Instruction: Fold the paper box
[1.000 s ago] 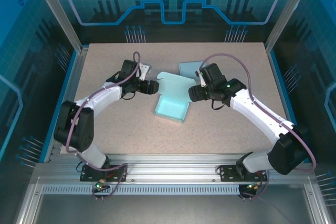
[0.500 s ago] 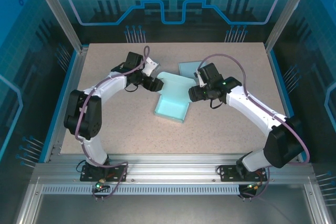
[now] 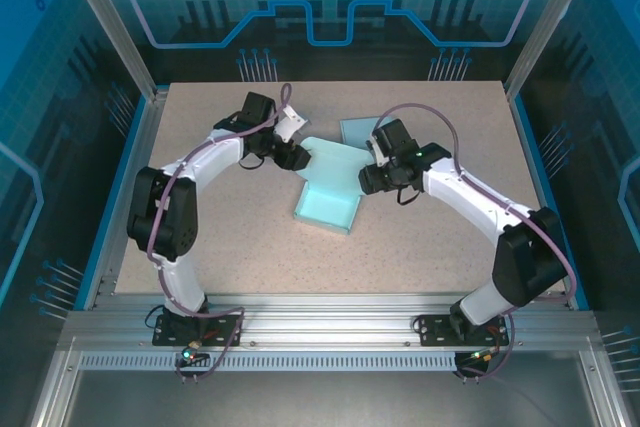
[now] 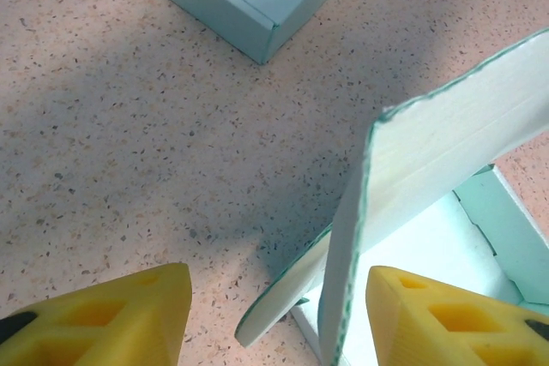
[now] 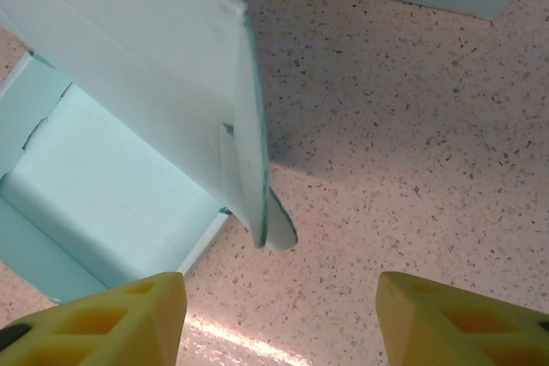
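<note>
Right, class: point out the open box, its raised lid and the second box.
open box point(image 3: 328, 205): top view, on its floor.
lid point(image 4: 446, 135): left wrist view, on its broad pale face.
second box point(image 3: 355, 130): top view, on its top face.

The left tool point(image 3: 291, 155) has swung back along the paper box point(image 3: 328, 205) flap; the right tool point(image 3: 367, 178) edged slightly closer.
</note>
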Tool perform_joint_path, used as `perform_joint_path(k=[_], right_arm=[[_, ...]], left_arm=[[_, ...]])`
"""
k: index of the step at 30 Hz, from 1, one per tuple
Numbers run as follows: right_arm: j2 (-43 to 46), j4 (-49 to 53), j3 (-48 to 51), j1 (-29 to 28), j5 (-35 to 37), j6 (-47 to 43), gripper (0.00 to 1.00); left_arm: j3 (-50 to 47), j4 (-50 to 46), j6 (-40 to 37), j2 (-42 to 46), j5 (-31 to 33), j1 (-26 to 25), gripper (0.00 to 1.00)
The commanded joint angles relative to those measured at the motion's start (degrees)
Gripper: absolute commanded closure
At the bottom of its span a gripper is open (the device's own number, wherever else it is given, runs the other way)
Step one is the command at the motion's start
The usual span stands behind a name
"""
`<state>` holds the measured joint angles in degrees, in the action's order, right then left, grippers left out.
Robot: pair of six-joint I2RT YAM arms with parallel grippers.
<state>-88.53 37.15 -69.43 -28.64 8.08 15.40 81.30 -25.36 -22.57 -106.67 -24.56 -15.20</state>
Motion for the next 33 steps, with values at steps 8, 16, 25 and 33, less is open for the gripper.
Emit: perform_joint_path(k=[8,16,25,33], right_arm=[[-5.00,-2.20,-4.35,0.96,-2.78,-1.85,0.52],[-8.23,-2.47,-6.49,0.97,-2.68,-2.65,0.61],[-10.29,-2.91,-8.06,-0.24,0.83,-2.89,0.86],[-11.72,-7.32,-9.52,-4.67,12.73,-6.45,0.98]], left_arm=[[1.58,-2.94,-2.39,-1.44,-3.47,-0.34,0.59],[1.33,-1.97,-1.97,-1.04,-3.28,-0.84,0.76],[-0.29,0.89,1.41,0.79,-2.32,-2.08,0.89],[-3.61,6.26,7.09,4.30,-0.27,-4.20,0.97]])
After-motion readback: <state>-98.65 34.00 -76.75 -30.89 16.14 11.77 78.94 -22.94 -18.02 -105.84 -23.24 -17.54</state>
